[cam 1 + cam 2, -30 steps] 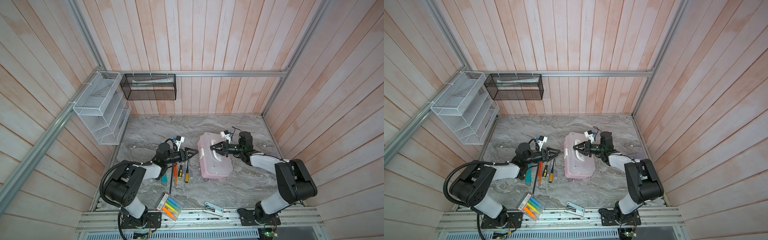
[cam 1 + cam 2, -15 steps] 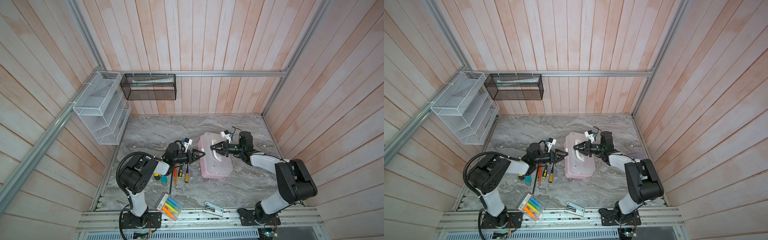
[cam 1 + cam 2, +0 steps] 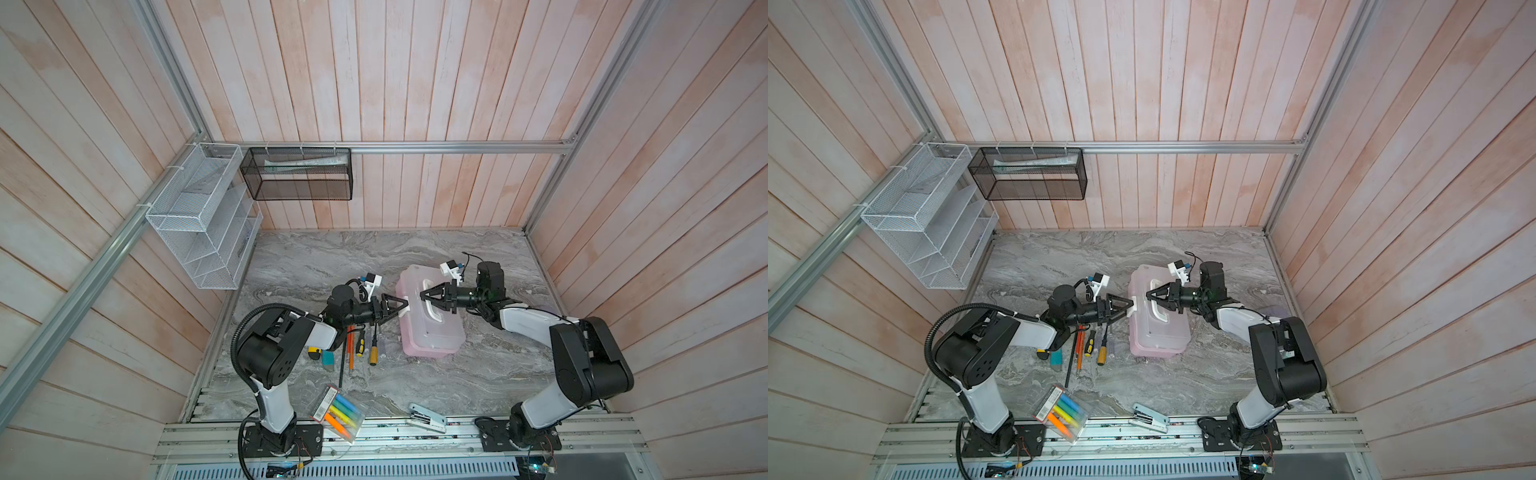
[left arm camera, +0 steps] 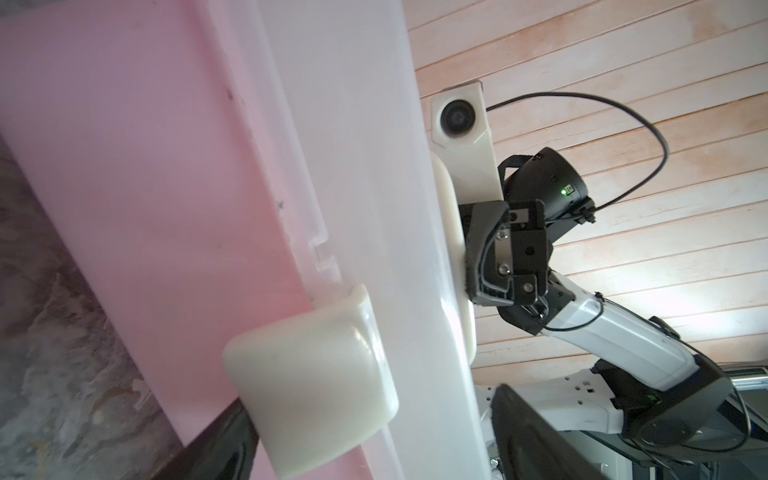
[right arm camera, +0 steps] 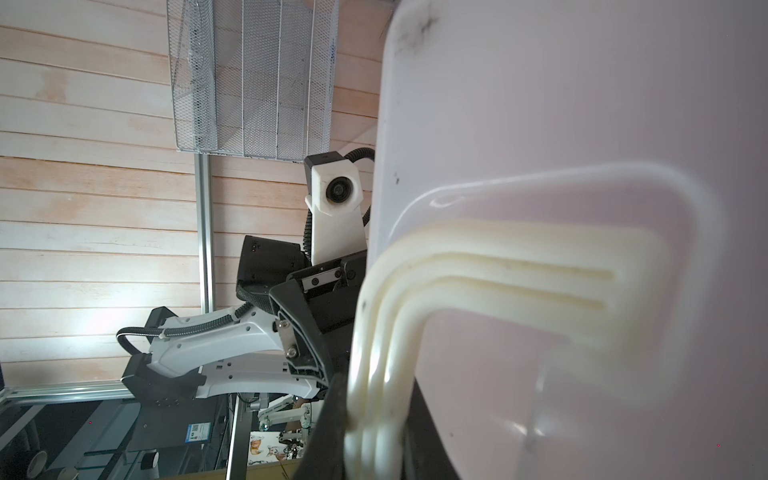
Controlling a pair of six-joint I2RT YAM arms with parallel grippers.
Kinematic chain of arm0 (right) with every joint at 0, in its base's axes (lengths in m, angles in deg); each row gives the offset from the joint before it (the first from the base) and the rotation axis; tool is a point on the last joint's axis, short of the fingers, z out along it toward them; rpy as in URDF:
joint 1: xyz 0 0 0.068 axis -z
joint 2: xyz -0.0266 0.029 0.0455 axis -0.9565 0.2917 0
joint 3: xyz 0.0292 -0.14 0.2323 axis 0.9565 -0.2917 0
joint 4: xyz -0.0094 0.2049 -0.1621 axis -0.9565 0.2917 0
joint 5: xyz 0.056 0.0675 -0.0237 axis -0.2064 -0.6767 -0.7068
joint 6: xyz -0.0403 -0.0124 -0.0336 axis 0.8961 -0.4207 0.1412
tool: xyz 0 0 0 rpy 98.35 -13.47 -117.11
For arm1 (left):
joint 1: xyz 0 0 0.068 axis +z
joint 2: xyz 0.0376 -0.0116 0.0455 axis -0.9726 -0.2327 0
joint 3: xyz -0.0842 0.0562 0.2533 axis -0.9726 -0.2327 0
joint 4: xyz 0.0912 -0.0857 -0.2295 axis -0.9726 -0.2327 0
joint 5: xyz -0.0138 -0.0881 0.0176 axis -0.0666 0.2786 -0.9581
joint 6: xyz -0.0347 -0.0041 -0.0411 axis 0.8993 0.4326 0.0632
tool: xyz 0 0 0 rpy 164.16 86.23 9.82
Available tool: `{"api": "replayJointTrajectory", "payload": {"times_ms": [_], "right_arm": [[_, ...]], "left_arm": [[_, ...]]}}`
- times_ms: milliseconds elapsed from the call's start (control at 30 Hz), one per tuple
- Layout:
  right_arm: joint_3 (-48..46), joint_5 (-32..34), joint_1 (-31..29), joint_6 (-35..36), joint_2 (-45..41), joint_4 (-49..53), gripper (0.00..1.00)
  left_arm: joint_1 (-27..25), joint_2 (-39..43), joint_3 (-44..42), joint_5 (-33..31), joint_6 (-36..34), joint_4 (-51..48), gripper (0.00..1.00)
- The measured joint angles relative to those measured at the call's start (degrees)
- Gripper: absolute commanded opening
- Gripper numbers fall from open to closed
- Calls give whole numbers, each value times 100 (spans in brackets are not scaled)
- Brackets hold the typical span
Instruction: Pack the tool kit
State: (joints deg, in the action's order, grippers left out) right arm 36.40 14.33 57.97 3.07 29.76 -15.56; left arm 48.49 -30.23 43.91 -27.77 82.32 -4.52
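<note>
Pink tool kit (image 3: 432, 332), one; left claw (image 3: 404, 310) spread round its one latch (image 4: 311, 390), right claw (image 3: 424, 296) pinching handle (image 5: 519, 266).

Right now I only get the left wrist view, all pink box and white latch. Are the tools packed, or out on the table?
Observer: Out on the table. In both top views several screwdrivers lie on the table beside the closed tool kit, under the left arm.
Operator: Is the right gripper really holding the handle?
Observer: It looks so. The right wrist view shows the white handle running between the fingers of the shut right gripper.
Operator: Anything near the front edge?
Observer: A highlighter pack and a white stapler lie there, apart from the box.
</note>
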Motion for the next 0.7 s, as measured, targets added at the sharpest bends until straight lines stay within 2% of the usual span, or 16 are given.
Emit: {"api": "replayJointTrajectory", "payload": {"times_ms": [200, 333, 433, 533, 700], "right_arm": [[79, 0, -15, 120, 26, 192, 0], [149, 20, -26, 227, 28, 378, 0], [354, 369, -83, 485, 28, 811, 0], [638, 1021, -249, 778, 28, 1399, 0], [1182, 2496, -839, 1327, 50, 2540, 0]], "left_arm": [[122, 538, -179, 94, 57, 98, 89], [282, 964, -304, 96, -170, -83, 89], [417, 1425, -310, -254, -789, -1174, 89], [391, 1902, -68, -1043, -1552, -2717, 90], [212, 2205, 354, -2295, -2402, -4369, 90]]}}
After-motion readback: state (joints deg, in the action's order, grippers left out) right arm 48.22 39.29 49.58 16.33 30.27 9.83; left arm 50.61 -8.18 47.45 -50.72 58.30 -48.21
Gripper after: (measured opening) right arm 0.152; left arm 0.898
